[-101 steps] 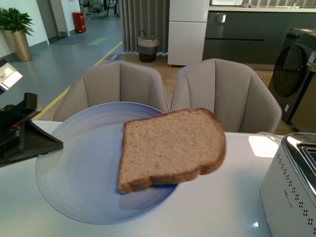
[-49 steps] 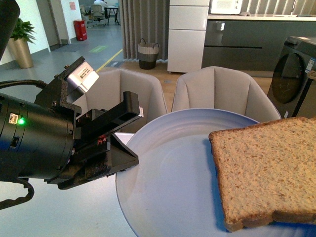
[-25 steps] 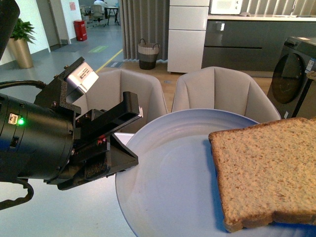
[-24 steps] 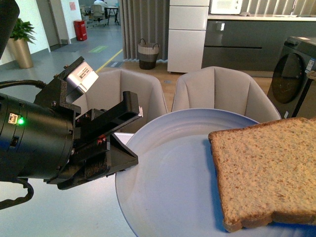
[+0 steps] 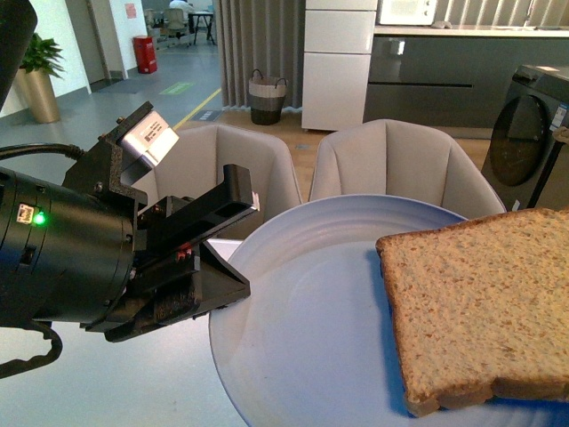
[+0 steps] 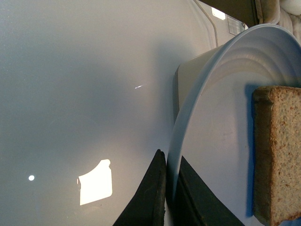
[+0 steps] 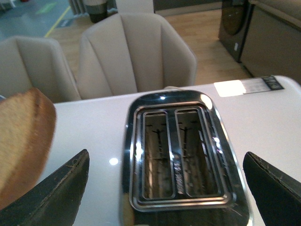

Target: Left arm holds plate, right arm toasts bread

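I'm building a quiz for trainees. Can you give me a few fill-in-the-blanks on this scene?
1. The left gripper is shut on the plate's ___.
2. The bread lies on the ___.
3. The toaster has ___ empty slots.
4. The right gripper has its jaws ___.
Missing: rim; plate; two; open.

A beige upholstered chair [image 5: 222,165] and a second chair [image 5: 404,169] are seen in the middle of the front view, behind a white table top [image 5: 151,382]. In the upper left, a potted plant [image 5: 34,67] in a gold pot and a red cylinder [image 5: 142,40] are placed on a grey floor [image 5: 89,102] marked with a yellow line. A grey curtain [image 5: 258,36], a woven basket [image 5: 267,87] and a white cabinet [image 5: 338,58] are found at the top centre. Dark cabinets [image 5: 444,67] and a dark washing machine [image 5: 529,133] are set at the right, beside a wooden floor [image 5: 302,133].
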Robot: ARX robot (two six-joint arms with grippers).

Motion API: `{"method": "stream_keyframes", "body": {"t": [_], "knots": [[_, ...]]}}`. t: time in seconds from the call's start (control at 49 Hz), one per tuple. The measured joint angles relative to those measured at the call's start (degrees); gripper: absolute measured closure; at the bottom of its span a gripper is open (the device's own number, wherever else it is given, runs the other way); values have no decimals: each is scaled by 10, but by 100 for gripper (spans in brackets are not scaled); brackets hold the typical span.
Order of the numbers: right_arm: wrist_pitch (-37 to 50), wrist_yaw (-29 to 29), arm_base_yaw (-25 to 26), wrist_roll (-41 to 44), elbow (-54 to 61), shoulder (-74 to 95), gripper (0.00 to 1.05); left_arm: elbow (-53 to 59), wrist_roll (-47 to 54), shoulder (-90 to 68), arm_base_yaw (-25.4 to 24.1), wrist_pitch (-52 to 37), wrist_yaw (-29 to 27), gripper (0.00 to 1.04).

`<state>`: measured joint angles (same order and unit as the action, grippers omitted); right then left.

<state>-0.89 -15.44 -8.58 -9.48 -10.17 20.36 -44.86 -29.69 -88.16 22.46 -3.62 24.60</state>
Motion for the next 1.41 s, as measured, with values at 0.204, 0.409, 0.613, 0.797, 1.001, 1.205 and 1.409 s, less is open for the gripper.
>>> {"method": "stream_keyframes", "body": {"t": [0.204,0.409,0.613,0.797,1.001,1.205,1.409], "knots": [[126,10,-48,-117,-46,176,9,0,0,0,0,0,0,102],[166,16,-105,-222,-55,258,9,0,0,0,0,0,0,102],[179,13,-125,-297,-56,293,9,0,0,0,0,0,0,102],[191,15,-134,-331,-56,303,9,0,0,0,0,0,0,102],[209,34,-136,-375,-54,316,12,0,0,0,0,0,0,102],[218,41,-139,-405,-52,331,46,0,0,0,0,0,0,102],[221,48,-140,-420,-52,333,79,0,0,0,0,0,0,102]]}}
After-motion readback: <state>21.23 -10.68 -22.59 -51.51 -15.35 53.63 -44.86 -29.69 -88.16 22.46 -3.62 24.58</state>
